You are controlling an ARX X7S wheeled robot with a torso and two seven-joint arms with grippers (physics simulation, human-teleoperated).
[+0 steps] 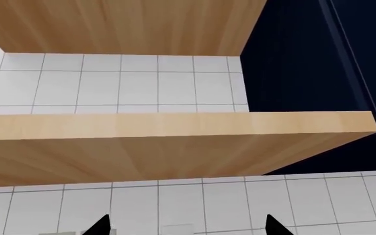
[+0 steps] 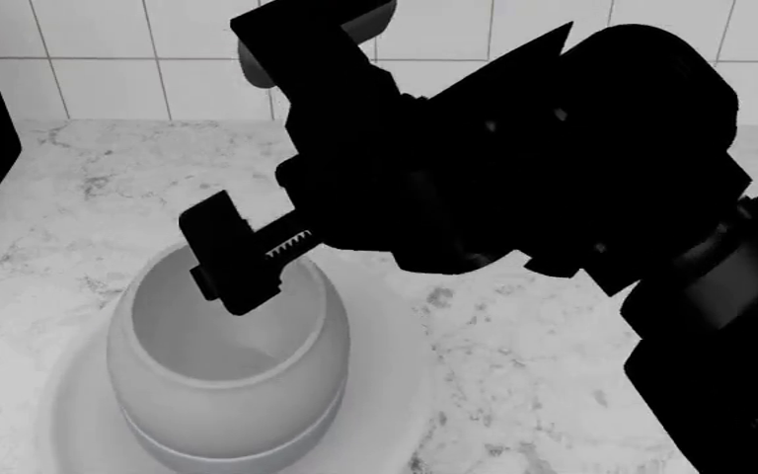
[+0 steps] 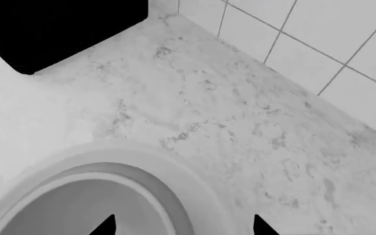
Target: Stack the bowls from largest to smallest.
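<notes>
Looks like the stack is basically done: the small deep bowl (image 2: 228,360) sits inside the medium bowl (image 2: 241,449), whose rim shows just below it, and both rest in the wide shallow white bowl (image 2: 393,395) near the front-left part of the marble worktop (image 2: 537,355). The right end effector (image 2: 241,252) hangs right over the small bowl's rim, and its fingers look spread apart with nothing between them, so this reads as the release step. The next move is probably just lifting straight up without clipping the rim. The left end effector (image 1: 184,226) is off pointing at wooden shelves (image 1: 175,142) and tiled wall (image 1: 119,83), tips apart, holding nothing.
</notes>
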